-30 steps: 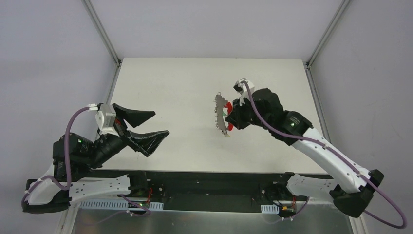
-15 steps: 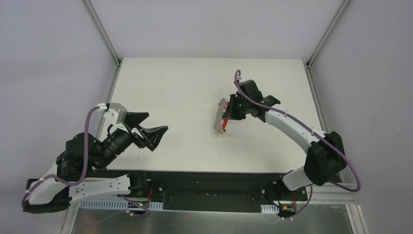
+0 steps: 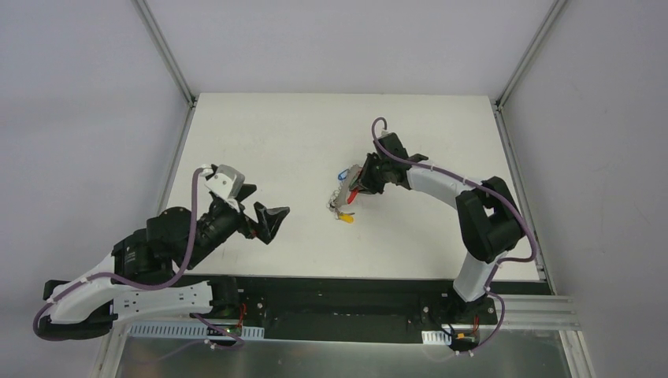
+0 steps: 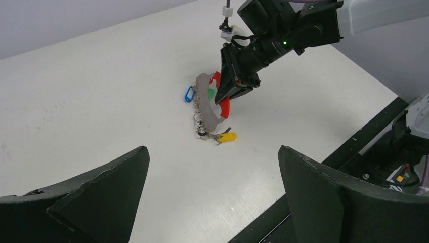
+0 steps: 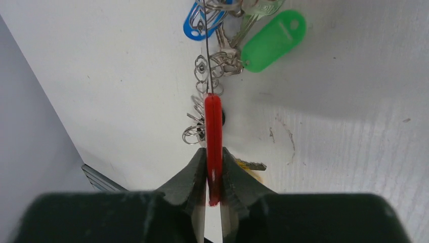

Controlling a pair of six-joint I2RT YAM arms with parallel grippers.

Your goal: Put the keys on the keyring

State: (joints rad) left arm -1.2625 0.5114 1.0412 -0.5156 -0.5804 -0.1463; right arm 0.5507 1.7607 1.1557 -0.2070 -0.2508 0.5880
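Red plastic, seen edge-on, sits pinched between the two black fingers [image 5: 195, 172] of the right claw [image 5: 213, 157]. We see its jaws closed to a narrow slit on the curved red clip of the keyring [image 3: 346, 191], a bunch made of that clip, a flat grey piece and a short chain of small silver rings. The bunch rests about the middle of the white table [image 3: 276, 126], a little toward the right edge, with its grey piece standing on edge.

At its far end lies the small key with the bright blue plastic head [image 4: 189, 94]. At its near end the small key with the yellow plastic head [image 4: 228, 136] lies flat on the tabletop, just beside the last rings; we cannot tell whether it is threaded on. A bright green oblong plastic tag [image 5: 273, 40] lies among the rings near the blue head.

The left claw [image 3: 270, 200] hovers over the left half of the table, nearer the near edge and well apart from the bunch. Its jaws stand wide open and hold nothing.
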